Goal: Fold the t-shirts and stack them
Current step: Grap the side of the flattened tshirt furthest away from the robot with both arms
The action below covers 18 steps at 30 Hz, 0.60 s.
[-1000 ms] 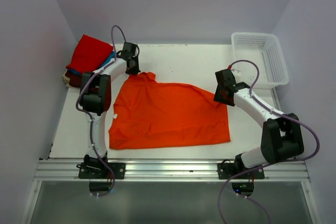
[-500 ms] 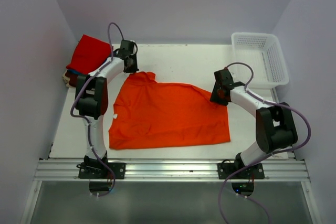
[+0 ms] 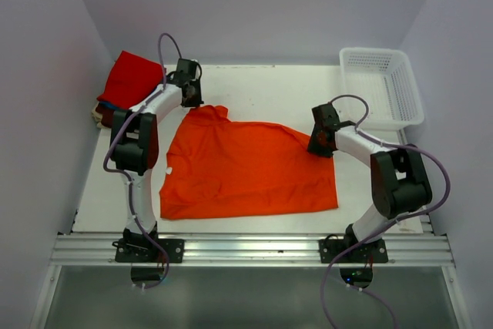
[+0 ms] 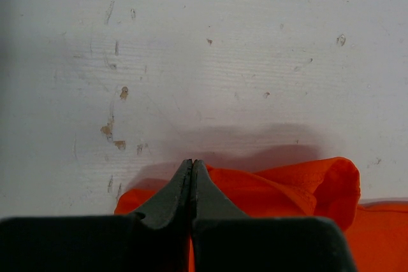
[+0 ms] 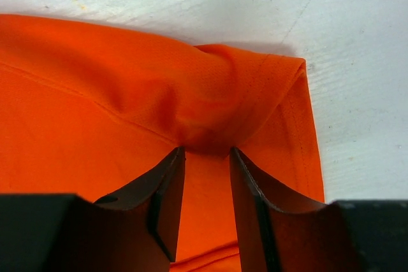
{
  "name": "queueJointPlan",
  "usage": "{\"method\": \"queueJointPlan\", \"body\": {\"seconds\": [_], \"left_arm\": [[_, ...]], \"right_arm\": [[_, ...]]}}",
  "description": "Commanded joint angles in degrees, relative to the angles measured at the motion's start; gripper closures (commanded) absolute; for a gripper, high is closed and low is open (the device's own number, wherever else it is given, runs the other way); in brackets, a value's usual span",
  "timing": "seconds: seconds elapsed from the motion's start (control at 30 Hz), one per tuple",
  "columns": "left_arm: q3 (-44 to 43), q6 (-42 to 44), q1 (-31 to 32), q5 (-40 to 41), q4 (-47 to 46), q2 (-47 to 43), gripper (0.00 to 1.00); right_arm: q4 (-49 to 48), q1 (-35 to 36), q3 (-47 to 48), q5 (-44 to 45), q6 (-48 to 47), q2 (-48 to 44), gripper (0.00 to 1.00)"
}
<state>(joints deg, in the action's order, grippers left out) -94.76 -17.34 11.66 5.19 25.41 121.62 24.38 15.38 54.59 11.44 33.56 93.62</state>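
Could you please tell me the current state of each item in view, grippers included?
orange t-shirt: spread out flat, far corners bunched.
left gripper: shut, at the shirt's far-left corner.
right gripper: jaws apart, tips astride a pucker at the shirt's far-right corner.
red t-shirt: folded, set aside far left.
white mesh basket: upright, looks empty.

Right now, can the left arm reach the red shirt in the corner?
Probably yes. The red t-shirt lies close beside the left gripper, nothing between them. But its jaws look shut on the orange t-shirt, so it must let go first.
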Motion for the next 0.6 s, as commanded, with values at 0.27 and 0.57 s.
{"method": "queueJointPlan", "body": {"seconds": [0.27,0.57], "left_arm": [[-0.2,0.3,-0.1,-0.4,0.1,-2.1,1.0],[-0.2,0.4,-0.1,-0.2,0.3,-2.4,1.0]], "right_arm": [[-0.6,-0.1,-0.2,3.2,1.9,1.6,0.62],[-2.2,-0.2,-0.1,2.0,1.9,3.9,0.98]]}}
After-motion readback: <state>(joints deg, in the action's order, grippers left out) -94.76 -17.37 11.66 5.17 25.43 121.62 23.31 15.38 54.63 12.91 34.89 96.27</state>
